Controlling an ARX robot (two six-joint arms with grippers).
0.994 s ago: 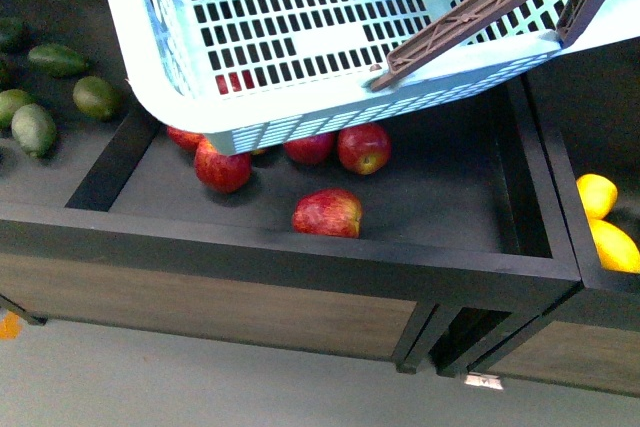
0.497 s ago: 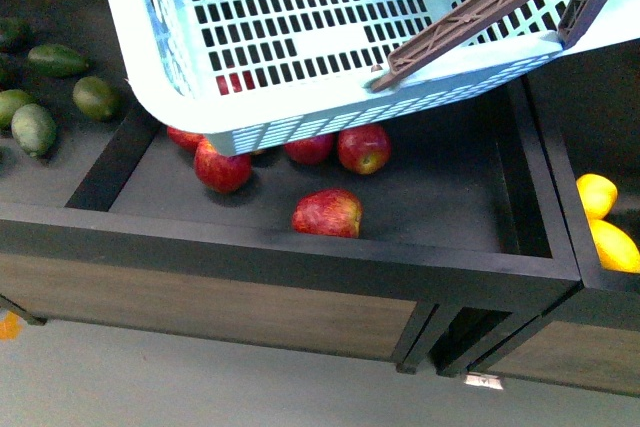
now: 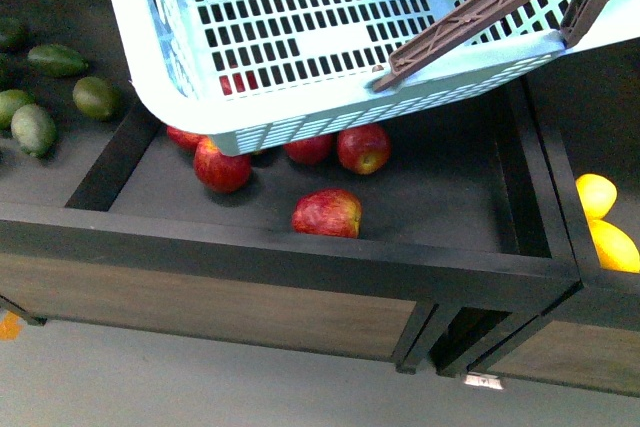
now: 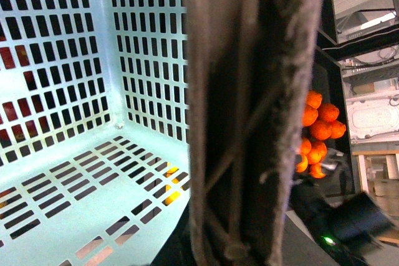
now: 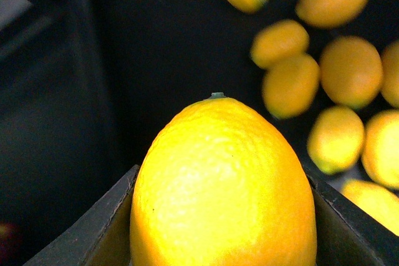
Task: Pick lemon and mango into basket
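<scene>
Pinching the lemon [image 5: 221, 185] between them, the right jaws hold it stem-end outward, with a scatter of loose yellow fruits [image 5: 340, 138] lying in a dark bin [image 5: 156, 48] well beyond the jaws. The basket [image 4: 75, 172] sits just beside the left jaws, its brown handle [image 4: 249, 116] running straight across their front, so close that I cannot tell whether they grip it or stand apart.

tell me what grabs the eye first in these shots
The bright lemon fills the right wrist view, held in the right gripper, with more yellow fruit blurred behind it. In the front view the big mint-blue basket hangs tilted over a dark bin of red apples.
</scene>
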